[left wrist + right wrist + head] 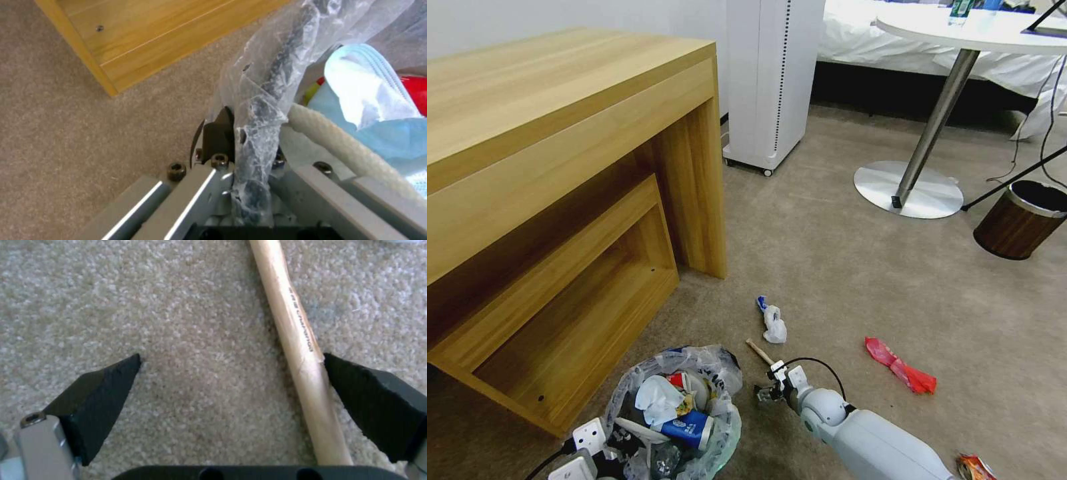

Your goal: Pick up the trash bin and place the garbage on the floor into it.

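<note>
1. Faintly, you can see brown lettering printed along the wooden stick [296, 340], but it is too small to read; the blue-white carton [688, 427] in the bin also carries white print that cannot be made out.
2. Your trash bin [720, 437] sits at the near left, lined with a crinkled translucent bag and heaped with a red cup, a crumpled light-blue face mask and the carton.
3. Your left gripper [242, 143] is clamped shut on the bin's rim, pinching the plastic liner between its pads, beside the wood-grain desk [560, 167].
4. Your right gripper [231, 386] hangs low over the beige looped carpet [840, 267], jaws spread wide; the round, smooth stick lies between them, touching the inner face of one black wedge-shaped pad [373, 400].
5. Farther out you have a white tissue wad with a blue scrap [772, 321], and to the right a crumpled red wrapper [902, 367].
6. Another red and yellow wrapper [975, 467] lies at the near right edge.
7. At the far right a brown wood-grain bin [1017, 220] stands near the round table's metal base [908, 189].
</note>
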Tool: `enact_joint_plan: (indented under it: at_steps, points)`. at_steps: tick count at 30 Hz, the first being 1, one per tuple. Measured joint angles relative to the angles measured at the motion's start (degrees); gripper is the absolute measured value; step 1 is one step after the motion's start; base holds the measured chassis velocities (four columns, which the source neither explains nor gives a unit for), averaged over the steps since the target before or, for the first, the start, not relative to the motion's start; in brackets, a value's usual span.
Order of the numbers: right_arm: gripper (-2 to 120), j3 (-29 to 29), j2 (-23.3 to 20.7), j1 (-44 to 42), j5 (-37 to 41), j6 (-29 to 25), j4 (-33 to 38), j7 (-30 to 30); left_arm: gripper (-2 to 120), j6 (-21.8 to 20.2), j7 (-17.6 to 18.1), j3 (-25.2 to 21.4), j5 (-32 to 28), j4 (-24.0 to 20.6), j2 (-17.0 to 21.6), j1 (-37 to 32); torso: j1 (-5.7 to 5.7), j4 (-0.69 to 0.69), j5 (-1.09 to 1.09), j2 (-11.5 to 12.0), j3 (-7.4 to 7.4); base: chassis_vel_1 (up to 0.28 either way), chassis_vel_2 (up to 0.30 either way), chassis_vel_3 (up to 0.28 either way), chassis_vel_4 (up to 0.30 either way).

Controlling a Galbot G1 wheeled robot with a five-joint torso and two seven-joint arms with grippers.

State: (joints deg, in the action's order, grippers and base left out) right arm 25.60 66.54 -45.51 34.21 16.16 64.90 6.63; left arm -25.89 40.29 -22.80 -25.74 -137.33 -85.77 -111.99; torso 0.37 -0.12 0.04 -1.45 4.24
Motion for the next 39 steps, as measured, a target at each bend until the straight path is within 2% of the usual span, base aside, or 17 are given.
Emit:
enact_joint_plan:
  at_steps: [5, 7, 9, 11, 13, 14, 15, 18, 19, 21, 22, 23, 25, 30, 32, 39]
  points:
    - [96, -0.22, -0.85, -0.09, 0.14, -0.48, 0.42, -0.52, 0, 0.03, -0.20, 0.40, 0.56, 0.29, -0.19, 0.00, 0.00, 0.02, 0.02, 0.00, 0.01, 0.000, 0.000, 0.000, 0.000]
    - [88, -0.66, -1.29, -0.10, 0.49, -0.74, 0.45, -0.55, 0, 0.08, -0.28, 0.55, 0.77, 0.44, -0.21, -0.01, 0.00, 0.02, 0.02, 0.00, 0.01, 0.000, 0.000, 0.000, 0.000]
    - [86, -0.90, -1.50, -0.07, 0.51, -0.98, 0.30, -0.54, 0, 0.09, -0.29, 0.58, 0.82, 0.48, -0.21, 0.00, 0.00, 0.02, -0.03, 0.00, 0.00, 0.000, 0.000, 0.000, 0.000]
    - [76, -1.18, -1.80, -0.08, 0.57, -1.46, 0.25, -0.61, 0, 0.12, -0.33, 0.76, 1.03, 0.59, -0.21, -0.08, 0.00, 0.01, -0.01, 0.00, 0.00, 0.000, 0.000, 0.000, 0.000]
    - [72, -1.28, -1.81, -0.11, 0.59, -1.66, 0.20, -0.58, 0, 0.14, -0.33, 0.82, 1.08, 0.63, -0.21, -0.11, 0.00, 0.01, -0.01, 0.00, 0.00, 0.000, 0.000, 0.000, 0.000]
    - [65, -1.72, -1.86, -0.16, 0.70, -1.77, 0.12, -0.56, 0, 0.25, -0.35, 0.92, 1.36, 0.75, -0.22, -0.16, 0.00, 0.01, -0.04, 0.00, 0.00, 0.000, 0.000, 0.000, 0.000]
    - [65, -1.72, -1.86, -0.16, 0.70, -1.77, 0.12, -0.56, 0, 0.25, -0.35, 0.92, 1.36, 0.75, -0.22, -0.16, 0.00, 0.01, -0.04, 0.00, 0.00, 0.000, 0.000, 0.000, 0.000]
    - [52, -2.45, -1.48, -0.29, 0.90, -1.95, -0.13, -0.69, 0, 0.37, -0.62, 1.50, 2.29, 0.89, -0.37, -0.42, 0.00, 0.00, -0.04, 0.00, 0.00, 0.000, 0.000, 0.000, 0.000]
    - [52, -2.45, -1.48, -0.29, 0.90, -1.95, -0.13, -0.69, 0, 0.37, -0.62, 1.50, 2.29, 0.89, -0.37, -0.42, 0.00, 0.00, -0.04, 0.00, 0.00, 0.000, 0.000, 0.000, 0.000]
    - [44, -2.61, -1.26, -0.29, 0.94, -2.12, -0.29, -0.71, 0, 0.39, -0.78, 1.76, 2.68, 0.92, -0.47, -0.52, 0.00, -0.01, -0.05, 0.00, 0.00, 0.000, 0.000, 0.000, 0.000]
    - [35, -2.81, -1.18, -0.29, 1.01, -2.31, -0.41, -0.70, 0, 0.49, -0.84, 1.82, 2.90, 0.98, -0.50, -0.55, 0.00, -0.01, -0.04, 0.00, 0.00, 0.000, 0.000, 0.000, 0.000]
    - [35, -2.81, -1.18, -0.29, 1.01, -2.31, -0.41, -0.70, 0, 0.49, -0.84, 1.82, 2.90, 0.98, -0.50, -0.55, 0.00, -0.01, -0.04, 0.00, 0.00, 0.000, 0.000, 0.000, 0.000]
    - [23, -3.04, -1.13, -0.34, 1.12, -2.57, -0.53, -0.68, 0, 0.55, -0.85, 1.77, 2.90, 0.98, -0.44, -0.59, 0.00, -0.01, -0.04, 0.00, 0.01, 0.000, 0.000, 0.000, 0.000]
    - [12, -3.28, -1.01, -0.38, 1.14, -2.70, -0.59, -0.66, 0, 0.61, -0.87, 1.57, 2.75, 0.98, -0.31, -0.53, 0.00, -0.01, -0.03, 0.00, 0.01, 0.000, 0.000, 0.000, 0.000]
    - [0, -3.51, -1.08, -0.44, 1.23, -2.72, -0.43, -0.62, 0, 0.63, -0.87, 1.44, 2.53, 0.98, -0.21, -0.49, 0.00, -0.01, -0.03, 0.00, 0.01, 0.000, 0.000, 0.000, 0.000]
    - [0, -5.18, -2.75, -0.94, 2.50, -3.02, 2.30, -0.83, 0, 0.37, -0.87, 0.94, 1.22, 0.02, 0.05, -0.32, 0.00, -0.01, -0.02, 0.00, 0.01, 0.000, 0.000, 0.000, 0.000]
